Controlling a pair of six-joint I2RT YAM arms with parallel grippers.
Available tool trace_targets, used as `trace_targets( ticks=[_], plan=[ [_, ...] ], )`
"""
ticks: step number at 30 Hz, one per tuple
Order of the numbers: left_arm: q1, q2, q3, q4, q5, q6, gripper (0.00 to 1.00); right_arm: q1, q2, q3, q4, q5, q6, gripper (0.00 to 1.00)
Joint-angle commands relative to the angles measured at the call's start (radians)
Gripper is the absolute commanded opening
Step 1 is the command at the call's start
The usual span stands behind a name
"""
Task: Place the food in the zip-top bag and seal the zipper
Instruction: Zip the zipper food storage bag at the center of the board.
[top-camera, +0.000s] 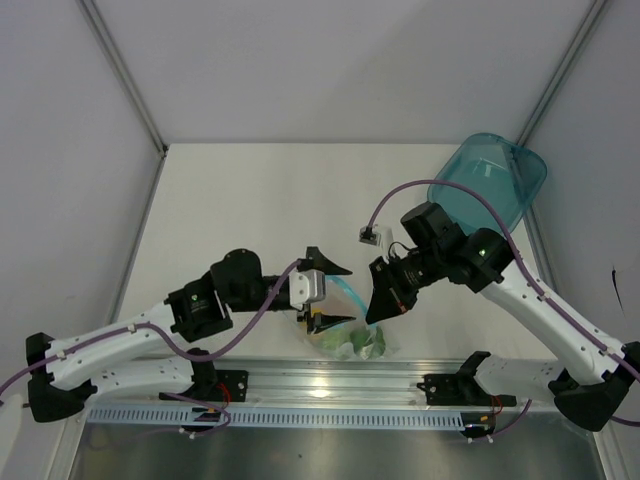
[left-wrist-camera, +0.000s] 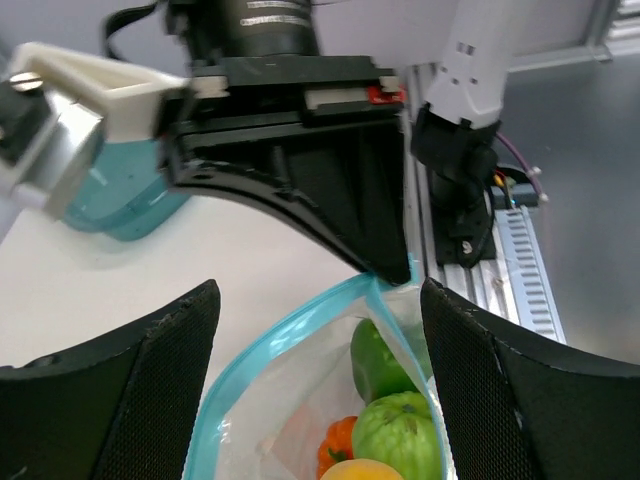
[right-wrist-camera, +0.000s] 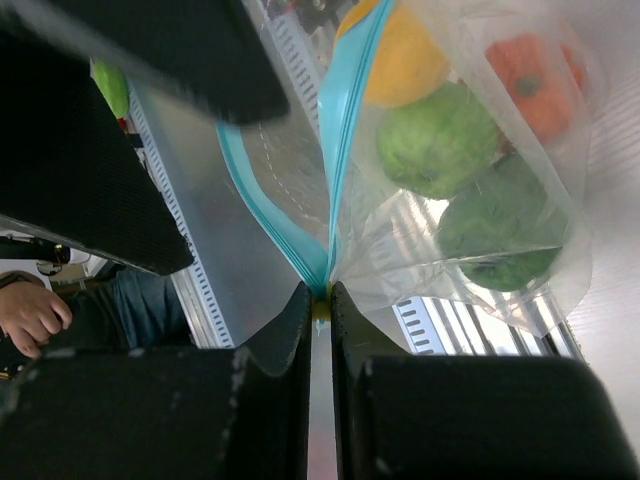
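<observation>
White table (top-camera: 250, 190) under everything. Ribbed metal rail (top-camera: 330, 380) along its near edge. Translucent teal bowl (top-camera: 490, 180) at far right, tilted, well apart from the work, with a purple cable (top-camera: 400, 195) off the right arm looping in front of it.

Left gripper (top-camera: 346, 295) spread wide, one finger on each side of the bag's mouth, gripping nothing. Right gripper (top-camera: 376, 316) closed tight, tips nipping one end of the zipper (right-wrist-camera: 345, 130). Its black body fills the upper left wrist view and blocks sight past the mouth.

Person's hand (right-wrist-camera: 30, 315) at the lower-left edge of the right wrist view.

Clear zip-top bag (top-camera: 358, 342) low at centre, just beside the rail, between the two grippers. Mouth unsealed, two teal strips parting away from the pinched end.

All the food (left-wrist-camera: 385, 420) inside, bunched together and touching: dark green piece (right-wrist-camera: 495, 225), light green piece (right-wrist-camera: 435, 140), yellow piece (right-wrist-camera: 405, 60), orange-red piece (right-wrist-camera: 530, 75).
</observation>
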Motion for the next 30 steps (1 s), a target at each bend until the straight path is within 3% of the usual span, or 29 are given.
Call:
trace_targets(
  ticks=[1, 4, 10, 14, 20, 30],
  plan=[
    [-0.007, 0.038, 0.057, -0.045, 0.166, 0.146, 0.83, 0.000, -0.024, 0.015, 0.016, -0.041, -0.017, 0.00],
    [0.004, 0.092, 0.137, -0.165, 0.194, 0.154, 0.80, 0.004, -0.026, 0.017, 0.010, -0.032, -0.025, 0.00],
    [0.056, 0.093, 0.144, -0.140, 0.185, 0.107, 0.64, 0.014, -0.039, 0.020, 0.004, -0.021, -0.023, 0.00],
    [0.128, 0.113, 0.200, -0.186, 0.307, 0.068, 0.56, 0.017, -0.042, 0.023, -0.004, -0.022, -0.032, 0.00],
    [0.150, 0.167, 0.262, -0.279, 0.312, 0.122, 0.56, 0.036, -0.036, 0.031, -0.005, -0.015, -0.039, 0.00],
    [0.242, 0.271, 0.345, -0.464, 0.608, 0.172, 0.55, 0.056, -0.019, 0.037, -0.010, -0.015, -0.060, 0.00]
  ],
)
